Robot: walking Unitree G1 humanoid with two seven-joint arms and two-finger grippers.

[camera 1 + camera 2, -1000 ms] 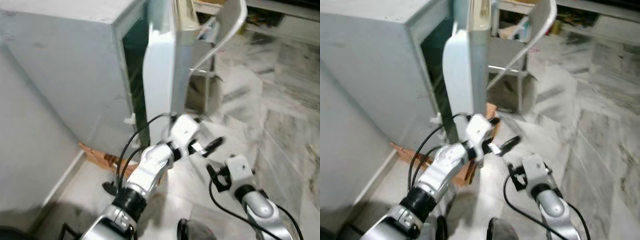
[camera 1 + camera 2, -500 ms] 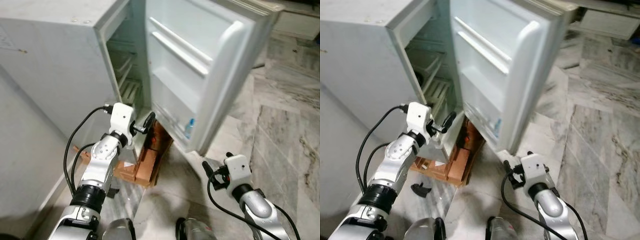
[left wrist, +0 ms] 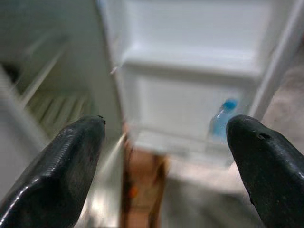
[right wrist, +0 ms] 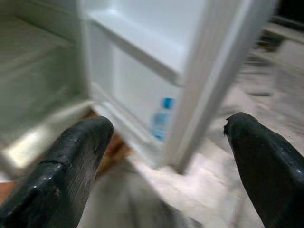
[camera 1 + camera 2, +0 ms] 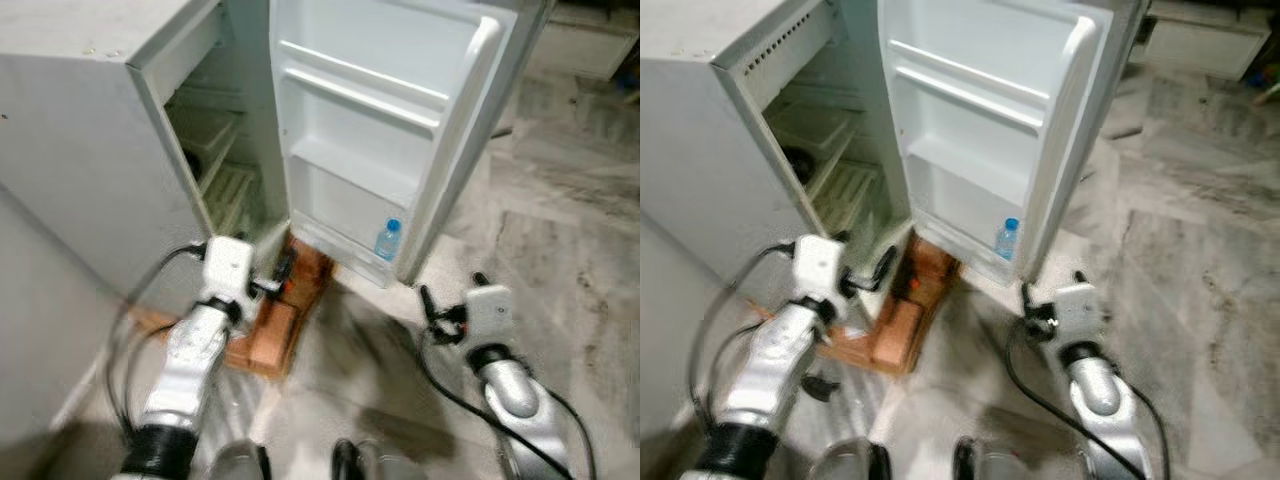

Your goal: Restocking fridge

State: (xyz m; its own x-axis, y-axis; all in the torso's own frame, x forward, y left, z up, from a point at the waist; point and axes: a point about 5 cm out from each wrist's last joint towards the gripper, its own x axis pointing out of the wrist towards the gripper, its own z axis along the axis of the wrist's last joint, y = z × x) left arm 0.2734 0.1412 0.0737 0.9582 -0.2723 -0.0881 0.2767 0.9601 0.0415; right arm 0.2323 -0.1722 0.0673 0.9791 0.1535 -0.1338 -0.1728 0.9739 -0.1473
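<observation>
One water bottle [image 5: 387, 241], open fridge door [image 5: 390, 130] shelf

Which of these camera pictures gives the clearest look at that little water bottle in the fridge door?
The left eye view: the water bottle stands upright in the bottom shelf of the open fridge door, blue cap plain. The right eye view shows the same, slightly smaller. Both wrist views catch it only as a blur between each gripper's open black fingers.

fridge [image 5: 90, 150]: white, door lining white
bottle [image 5: 387, 240]: clear, blue cap
floor [image 5: 570, 210]: grey veined marble
cardboard [image 5: 285, 320]: orange-brown, at 6 o'clock under fridge
</observation>
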